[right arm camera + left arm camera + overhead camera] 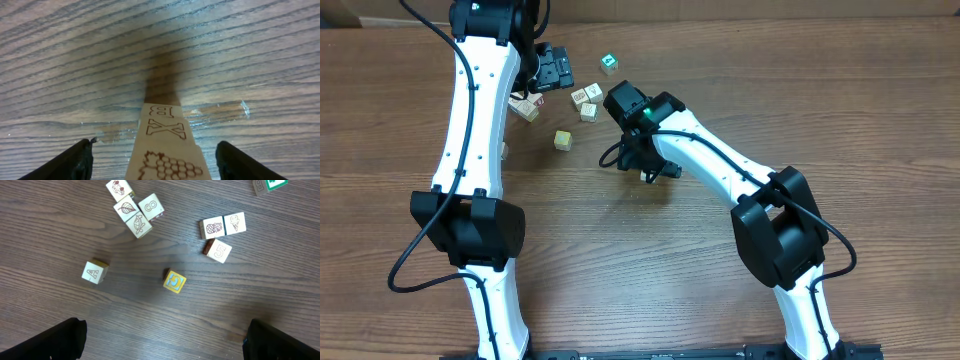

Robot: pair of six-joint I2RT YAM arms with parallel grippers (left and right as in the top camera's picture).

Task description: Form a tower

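Observation:
In the right wrist view the tower (166,135) stands upright between my right gripper's (155,157) jaws. Its pale faces show a letter B, an X and a bunch of grapes. Both dark fingers (65,165) stand off its sides with a strip of table showing in each gap, so the gripper is open and not touching it. From overhead the right gripper (642,160) covers the tower. My left gripper (555,68) hangs open at the back left, and in its wrist view the left gripper (162,345) has only bare table between the wide-apart fingers.
Loose cubes lie behind the tower: a yellow cube (174,281), an A cube (94,272), a cluster of cubes (132,207), a pineapple and ice-cream pair (223,225), a 5 cube (219,250) and a green cube (609,64).

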